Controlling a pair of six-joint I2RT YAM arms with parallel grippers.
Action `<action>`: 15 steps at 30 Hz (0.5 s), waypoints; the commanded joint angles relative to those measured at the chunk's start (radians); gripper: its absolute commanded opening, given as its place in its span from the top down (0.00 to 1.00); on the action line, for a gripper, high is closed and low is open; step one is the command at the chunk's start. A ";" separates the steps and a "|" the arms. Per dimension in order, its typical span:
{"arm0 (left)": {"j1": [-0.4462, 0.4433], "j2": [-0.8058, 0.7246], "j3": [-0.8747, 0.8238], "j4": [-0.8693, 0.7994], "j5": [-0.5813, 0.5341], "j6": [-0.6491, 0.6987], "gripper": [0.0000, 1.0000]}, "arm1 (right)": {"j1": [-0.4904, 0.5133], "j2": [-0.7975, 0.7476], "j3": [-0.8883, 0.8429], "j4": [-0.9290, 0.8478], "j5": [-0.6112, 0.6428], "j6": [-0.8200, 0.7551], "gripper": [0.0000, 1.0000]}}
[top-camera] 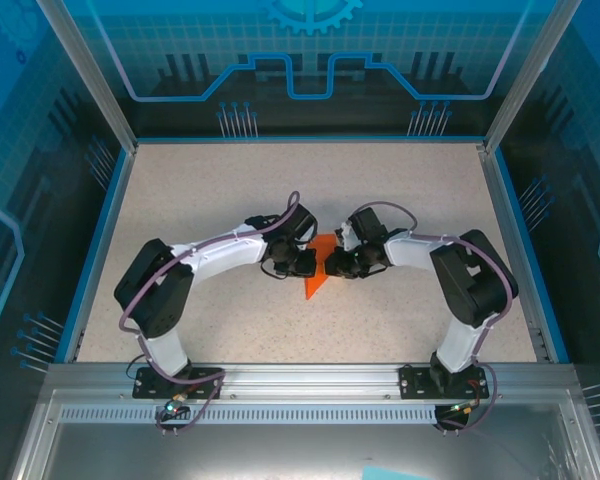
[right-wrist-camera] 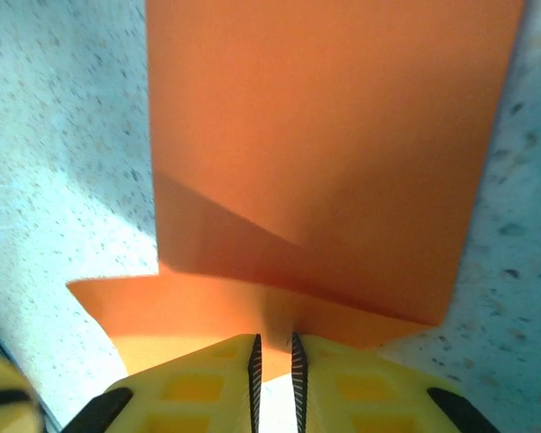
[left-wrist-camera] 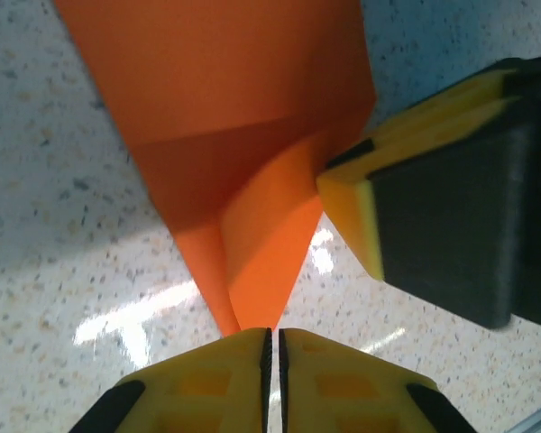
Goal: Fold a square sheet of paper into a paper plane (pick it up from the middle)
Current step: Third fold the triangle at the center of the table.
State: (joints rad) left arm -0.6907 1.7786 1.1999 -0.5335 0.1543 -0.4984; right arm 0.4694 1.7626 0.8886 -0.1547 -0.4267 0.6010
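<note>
The left gripper (left-wrist-camera: pixel 272 347), nearly closed, is above the pointed tip of the paper plane (left-wrist-camera: pixel 234 135). The right gripper (right-wrist-camera: pixel 275 356) straddles a fold with its jaws slightly apart, grip unclear. At the middle of the table (top-camera: pixel 230 190), this light, easily crushed paper suits a pinch on its central ridge.

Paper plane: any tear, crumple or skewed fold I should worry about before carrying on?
Nothing stands out. The paper plane shows clean, sharp creases and no tear or crumple. The left gripper has its jaws nearly closed above a pointed end; the right gripper has its jaws slightly apart at a folded edge, grip unclear.
</note>
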 commanded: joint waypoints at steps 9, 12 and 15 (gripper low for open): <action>0.014 0.086 -0.002 0.074 0.016 -0.008 0.86 | -0.072 -0.113 -0.048 -0.009 -0.047 0.016 0.75; 0.021 0.101 -0.002 0.063 0.002 0.002 0.86 | -0.080 -0.102 -0.050 -0.011 -0.060 0.020 0.74; 0.025 0.119 0.002 0.055 -0.016 0.013 0.87 | -0.081 -0.094 -0.047 -0.029 -0.052 0.027 0.74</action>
State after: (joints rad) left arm -0.6773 1.8648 1.1999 -0.4679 0.1673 -0.4976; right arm 0.4030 1.6653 0.8474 -0.1505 -0.4564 0.6136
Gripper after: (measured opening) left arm 0.137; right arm 0.262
